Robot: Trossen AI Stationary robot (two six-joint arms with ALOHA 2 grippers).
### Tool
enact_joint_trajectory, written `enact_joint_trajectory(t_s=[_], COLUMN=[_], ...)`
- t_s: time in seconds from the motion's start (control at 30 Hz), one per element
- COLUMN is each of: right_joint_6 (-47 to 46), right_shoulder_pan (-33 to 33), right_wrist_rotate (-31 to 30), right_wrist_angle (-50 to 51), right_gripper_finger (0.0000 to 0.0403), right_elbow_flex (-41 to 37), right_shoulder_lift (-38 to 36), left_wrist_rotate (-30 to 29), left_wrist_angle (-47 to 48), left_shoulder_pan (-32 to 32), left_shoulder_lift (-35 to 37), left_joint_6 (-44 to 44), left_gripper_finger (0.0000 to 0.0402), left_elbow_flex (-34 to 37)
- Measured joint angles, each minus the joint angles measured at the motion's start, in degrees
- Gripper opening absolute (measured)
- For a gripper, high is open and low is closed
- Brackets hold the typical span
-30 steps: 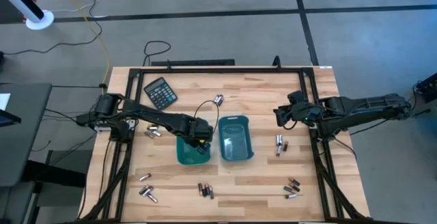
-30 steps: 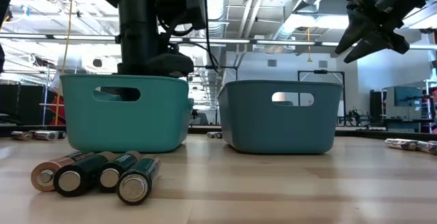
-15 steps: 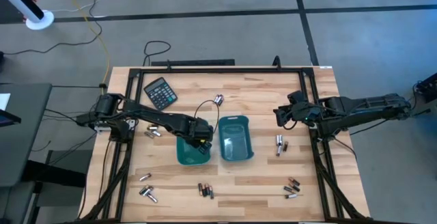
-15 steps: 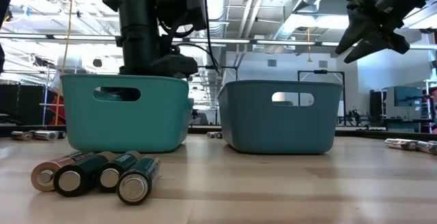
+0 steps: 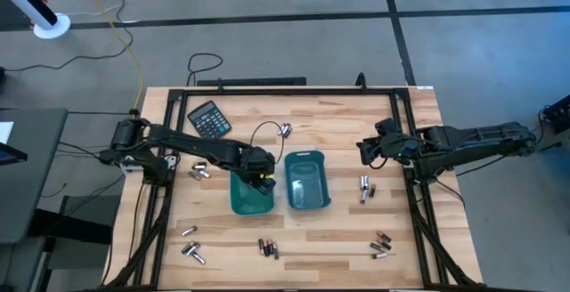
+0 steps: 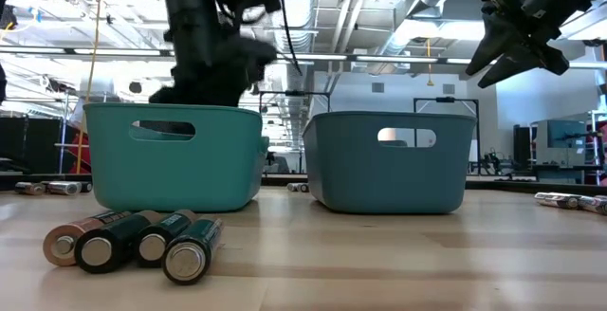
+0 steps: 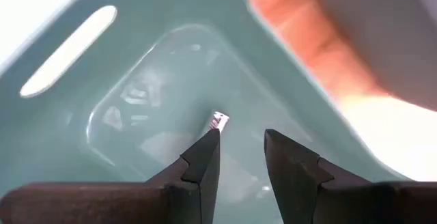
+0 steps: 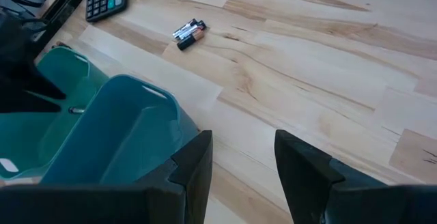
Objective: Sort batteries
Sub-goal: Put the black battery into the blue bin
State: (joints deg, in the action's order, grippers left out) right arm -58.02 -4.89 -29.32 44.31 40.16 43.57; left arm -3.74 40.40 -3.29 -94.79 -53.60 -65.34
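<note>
Hovering over the left teal bin point(image 5: 250, 196), the left gripper point(image 7: 240, 142) is seen in its wrist view with a narrow gap between its dark fingers point(image 7: 202, 157) and nothing held between them; a small silvery battery point(image 7: 218, 121) is seen just past the fingertips against the bin's floor. The right gripper point(image 5: 363, 150) is held in the air near the table's right edge, its fingers partly open and empty, well apart from the right bin point(image 5: 307, 182). Loose batteries are scattered on the wooden table point(image 5: 338, 123): three behind the bins, a few point(image 5: 200, 171) left of the left bin, a cluster point(image 5: 366, 188) right of the right bin, four dark cells point(image 6: 133, 244) lying side by side at the front edge, and more point(image 5: 381, 245) at the front right corner. A black calculator point(image 5: 209, 119) is found at the back left
</note>
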Motion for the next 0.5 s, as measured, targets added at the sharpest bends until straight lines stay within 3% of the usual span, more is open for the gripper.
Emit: enact_joint_trajectory(t_s=[0.17,0.3,0.5], right_joint_6=[0.05,0.13,-11.67], right_shoulder_pan=[0.0,0.0,0.0], right_wrist_rotate=[1.09,5.28,10.52], right_wrist_angle=[0.23,4.67,16.25], right_gripper_finger=[0.0175,0.0172,0.0152], right_elbow_flex=[0.02,0.54,2.12], right_shoulder_lift=[0.02,-0.37,-0.03], left_wrist_rotate=[0.19,-0.53,-3.68], left_wrist_angle=[3.35,3.83,3.43], left_shoulder_pan=[0.0,0.02,0.06], left_shoulder_lift=[5.16,7.86,9.19], left_joint_6=[3.06,5.17,12.69], left_gripper_finger=[0.0112,0.0112,0.0112], left_elbow_flex=[0.0,0.0,0.0])
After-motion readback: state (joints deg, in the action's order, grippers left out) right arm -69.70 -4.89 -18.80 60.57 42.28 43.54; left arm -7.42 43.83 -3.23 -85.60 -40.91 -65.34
